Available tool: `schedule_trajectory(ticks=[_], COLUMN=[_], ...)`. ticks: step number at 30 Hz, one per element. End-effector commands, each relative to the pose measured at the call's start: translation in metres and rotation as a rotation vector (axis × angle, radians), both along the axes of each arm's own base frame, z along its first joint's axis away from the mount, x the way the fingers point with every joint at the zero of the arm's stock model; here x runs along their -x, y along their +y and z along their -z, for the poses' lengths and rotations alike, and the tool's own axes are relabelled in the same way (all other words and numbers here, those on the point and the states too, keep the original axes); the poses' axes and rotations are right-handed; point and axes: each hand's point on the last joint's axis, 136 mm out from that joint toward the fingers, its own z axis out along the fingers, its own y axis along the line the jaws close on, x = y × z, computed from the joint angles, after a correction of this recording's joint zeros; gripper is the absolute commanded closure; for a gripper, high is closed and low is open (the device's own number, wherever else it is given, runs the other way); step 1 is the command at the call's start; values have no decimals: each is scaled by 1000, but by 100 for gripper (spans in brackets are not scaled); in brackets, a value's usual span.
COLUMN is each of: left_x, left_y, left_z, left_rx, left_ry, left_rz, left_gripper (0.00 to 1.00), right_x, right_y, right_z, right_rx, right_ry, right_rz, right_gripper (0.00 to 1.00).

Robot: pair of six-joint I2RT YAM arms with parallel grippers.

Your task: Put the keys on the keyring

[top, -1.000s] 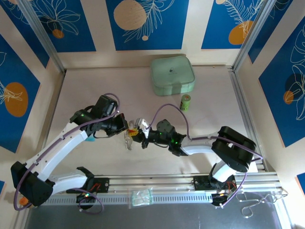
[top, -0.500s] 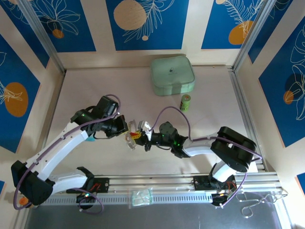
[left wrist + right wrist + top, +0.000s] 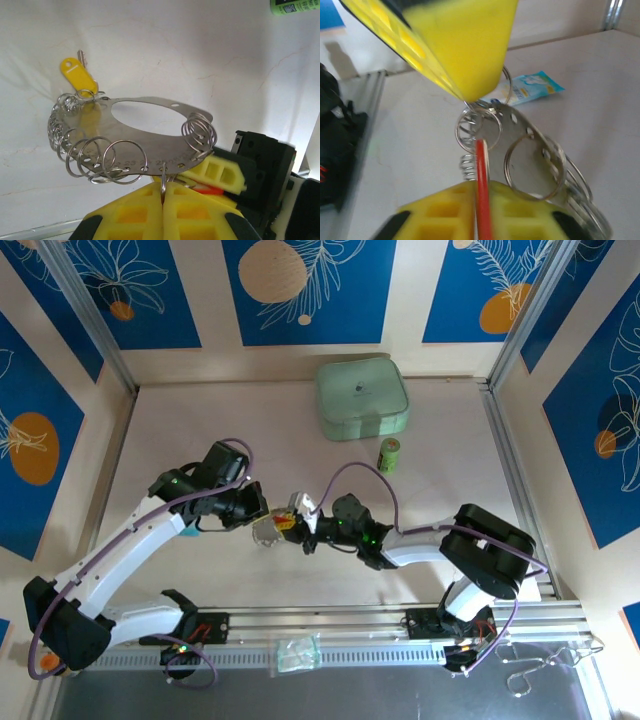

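The keyring [image 3: 155, 144] is a flat silvery oval plate edged with several wire rings, held above the table. My left gripper [image 3: 163, 192] is shut on one of its small rings at the near edge. A yellow-headed key [image 3: 76, 75] hangs from a ring on the far left side. My right gripper [image 3: 481, 186] is shut on the red-headed key [image 3: 481, 200], held edge-on with its tip at a ring of the keyring [image 3: 530, 150]. In the top view, the left gripper [image 3: 258, 508] and right gripper [image 3: 300, 525] meet at the keyring [image 3: 266, 531] mid-table.
A pale green square case [image 3: 362, 398] lies at the back, with a green cylinder [image 3: 390, 455] just in front of it. A small blue-white packet [image 3: 297, 652] sits on the front rail. The left gripper's yellow finger [image 3: 465, 45] looms over the right wrist view.
The keyring has swung in the left gripper's hold and now lies flatter, a little further left. The right gripper with the red key has edged up against it.
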Motion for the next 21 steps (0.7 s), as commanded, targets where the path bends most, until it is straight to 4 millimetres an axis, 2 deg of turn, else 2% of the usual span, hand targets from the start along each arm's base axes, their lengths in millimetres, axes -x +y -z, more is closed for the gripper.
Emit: schedule_trajectory(ticks=[1, 3, 6, 10, 13, 17, 21], left_x=[-3, 0, 4, 9, 8, 10, 11], left_y=[4, 3, 2, -3, -7, -8, -14], left_z=[-8, -7, -9, -18, -26, -32, -34], left_rx=[12, 26, 24, 11, 30, 50, 86], left_ry=[22, 71, 155, 241, 263, 295, 324], left_rz=[-77, -113, -161, -171, -189, -235, -248], left_gripper=[100, 100, 100, 100, 100, 100, 100], right_x=[-9, -8, -3, 13, 20, 15, 5], right_y=[-3, -4, -15, -28, -25, -19, -7], right_z=[23, 21, 16, -13, -40, -62, -74], right_rx=[121, 130, 126, 72, 8, -42, -70], right_ry=[-49, -86, -127, -178, -192, -217, -262], right_rz=[66, 81, 90, 73, 65, 95, 118], right_gripper=[70, 60, 53, 52, 53, 55, 56])
